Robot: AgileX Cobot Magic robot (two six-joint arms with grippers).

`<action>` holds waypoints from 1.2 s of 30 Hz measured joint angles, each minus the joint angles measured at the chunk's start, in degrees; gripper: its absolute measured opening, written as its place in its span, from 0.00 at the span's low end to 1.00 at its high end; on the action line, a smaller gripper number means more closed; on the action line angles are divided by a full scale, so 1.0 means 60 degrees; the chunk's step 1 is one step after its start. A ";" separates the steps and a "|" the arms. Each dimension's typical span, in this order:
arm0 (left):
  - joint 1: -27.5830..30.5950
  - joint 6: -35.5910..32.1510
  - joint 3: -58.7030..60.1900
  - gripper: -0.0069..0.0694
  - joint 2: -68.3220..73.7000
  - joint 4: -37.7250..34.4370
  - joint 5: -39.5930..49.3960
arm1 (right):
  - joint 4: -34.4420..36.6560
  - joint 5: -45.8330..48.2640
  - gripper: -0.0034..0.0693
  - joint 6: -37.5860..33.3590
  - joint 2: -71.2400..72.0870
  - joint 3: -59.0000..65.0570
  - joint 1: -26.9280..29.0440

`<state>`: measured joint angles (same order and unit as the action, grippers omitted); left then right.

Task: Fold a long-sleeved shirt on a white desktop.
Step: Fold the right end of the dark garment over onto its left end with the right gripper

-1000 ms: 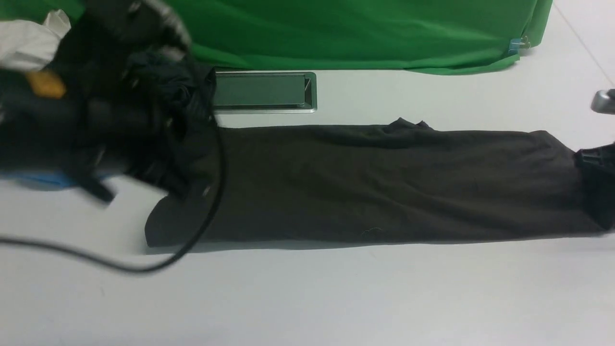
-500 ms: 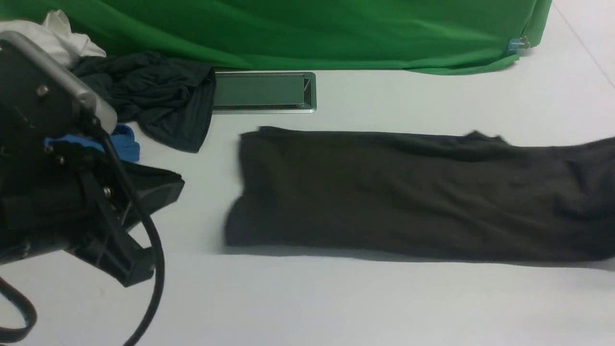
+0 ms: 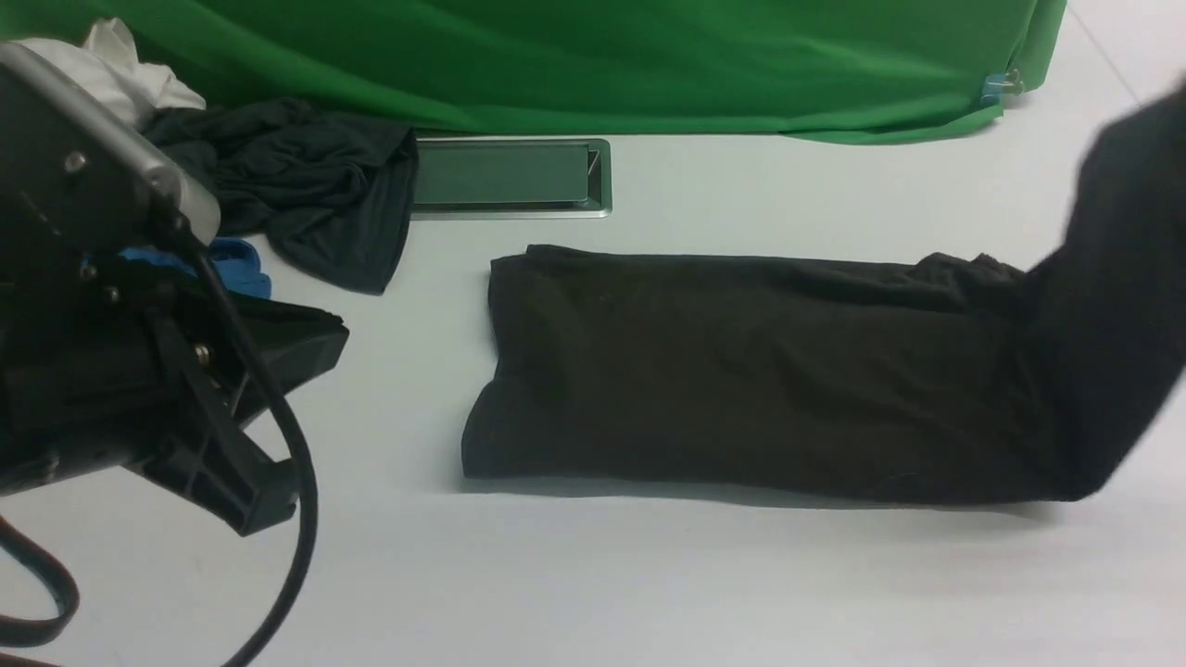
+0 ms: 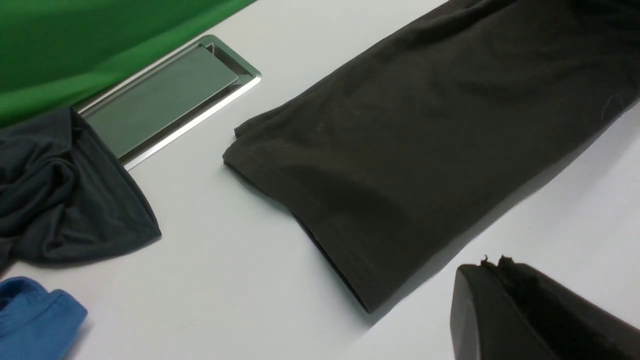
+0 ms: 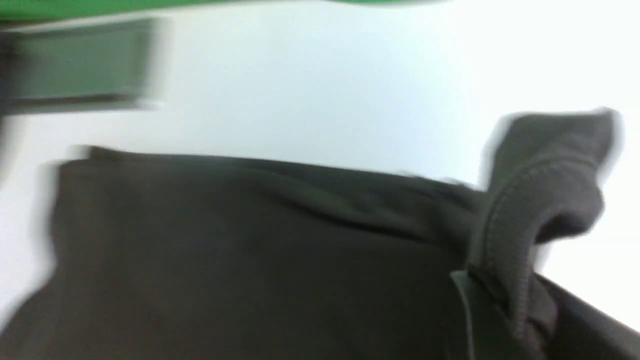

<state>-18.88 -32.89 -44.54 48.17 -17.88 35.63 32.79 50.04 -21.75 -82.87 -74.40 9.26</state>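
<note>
Shirt (image 3: 741, 371) is lying as a long band across mid-desk (image 3: 593, 574), its right end rising in the right gripper (image 5: 500, 295), which is pinching ribbed hem. Slipping there could spill the fold. Left gripper (image 4: 500, 310) is hanging shut, empty (nothing between its tips). Far left, teal garment (image 3: 306, 185), blue cloth (image 3: 243, 264) and hatch (image 3: 508, 176) are crowding nothing yet.

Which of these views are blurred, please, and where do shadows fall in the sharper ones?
Right wrist view: heavily motion-smeared, the long-sleeved shirt and hatch streaked sideways. Front view: mostly sharp, but the shirt's lifted right end is blurred; a soft shadow edges its near side on the white desktop. Left wrist view: crisp, with a faint shadow beside the shirt's edge.
</note>
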 joint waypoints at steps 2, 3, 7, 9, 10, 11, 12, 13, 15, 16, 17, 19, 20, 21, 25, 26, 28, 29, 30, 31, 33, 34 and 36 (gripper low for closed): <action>0.0000 0.0000 0.0000 0.11 0.0000 0.0000 -0.0007 | 0.0289 0.0000 0.20 -0.0112 -0.0076 -0.0142 -0.0343; 0.0000 0.0000 0.0000 0.11 0.0000 0.0008 -0.0007 | 0.0523 0.0000 0.20 -0.0160 -0.0205 -0.0340 -0.0691; 0.0000 0.0000 0.0000 0.11 0.0000 0.0008 -0.0038 | 0.1117 -0.0003 0.20 -0.0273 -0.0802 -0.1141 -0.1860; 0.0000 0.0000 0.0000 0.11 0.0000 0.0008 -0.0046 | 0.1395 -0.0003 0.20 -0.0302 -0.1242 -0.1640 -0.2527; 0.0000 0.0000 0.0000 0.11 0.0000 0.0008 -0.0070 | 0.1495 -0.0013 0.20 -0.0302 -0.1506 -0.1897 -0.2876; 0.0000 0.0000 0.0000 0.11 0.0000 0.0008 -0.0090 | 0.1508 -0.0013 0.20 -0.0302 -0.1548 -0.1940 -0.2936; 0.0000 0.0000 0.0000 0.11 0.0000 0.0008 -0.0118 | 0.1550 -0.0013 0.20 -0.0302 -0.1770 -0.2142 -0.3221; 0.0000 0.0000 0.0000 0.11 0.0000 0.0008 -0.0127 | 0.1587 -0.0033 0.20 -0.0292 -0.2137 -0.2431 -0.3665; 0.0000 0.0000 0.0000 0.11 0.0000 0.0008 -0.0137 | 0.1598 -0.0041 0.20 -0.0268 -0.2465 -0.2628 -0.3976; 0.0000 0.0000 0.0000 0.11 0.0000 0.0008 -0.0182 | 0.1628 -0.0086 0.20 -0.0237 -0.2893 -0.2922 -0.4450; 0.0000 0.0000 0.0000 0.11 0.0000 0.0008 -0.0181 | 0.1628 -0.0086 0.20 -0.0234 -0.2946 -0.2950 -0.4492; 0.0000 0.0000 0.0000 0.11 0.0000 0.0008 -0.0181 | 0.1656 -0.0113 0.20 -0.0229 -0.3392 -0.3188 -0.4833; 0.0000 0.0000 0.0000 0.11 0.0000 0.0008 -0.0183 | 0.1669 -0.0124 0.20 -0.0218 -0.3852 -0.3379 -0.5072; 0.0000 0.0000 0.0000 0.11 0.0000 0.0008 -0.0183 | 0.1677 -0.0124 0.20 -0.0185 -0.4008 -0.3466 -0.5172; 0.0000 0.0000 0.0000 0.11 0.0000 0.0008 -0.0183 | 0.1677 -0.0137 0.20 -0.0114 -0.4955 -0.3892 -0.5569; 0.0000 0.0000 0.0000 0.11 0.0000 0.0008 -0.0183 | 0.1665 -0.0134 0.20 -0.0090 -0.5048 -0.3944 -0.5607; 0.0000 0.0000 0.0000 0.11 0.0000 0.0008 -0.0183 | 0.1665 -0.0177 0.21 0.0166 -0.5484 -0.4205 -0.5833; 0.0000 0.0000 0.0000 0.11 0.0000 0.0008 -0.0183 | 0.1665 -0.0189 0.24 0.0281 -0.5635 -0.4300 -0.5928; 0.0000 0.0000 0.0000 0.11 0.0000 0.0008 -0.0183 | 0.1676 -0.0230 0.29 0.0378 -0.5747 -0.4354 -0.6010; 0.0000 0.0000 0.0000 0.11 0.0000 0.0008 -0.0183 | 0.1686 -0.0273 0.38 0.0449 -0.5826 -0.4418 -0.6089; 0.0000 0.0000 0.0000 0.11 0.0000 -0.0002 -0.0183 | 0.1719 -0.0385 0.56 0.0470 -0.5845 -0.4450 -0.6169; 0.0000 0.0000 0.0000 0.11 0.0000 -0.0002 -0.0183 | 0.1731 -0.0385 0.60 0.0479 -0.5845 -0.4461 -0.6170; 0.0000 0.0000 0.0000 0.11 0.0000 -0.0002 -0.0183 | 0.1758 -0.0182 0.82 0.0487 -0.5764 -0.4588 -0.6111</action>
<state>-18.88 -32.89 -44.54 48.17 -17.89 34.53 43.33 48.94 -18.83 -117.46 -101.93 -27.41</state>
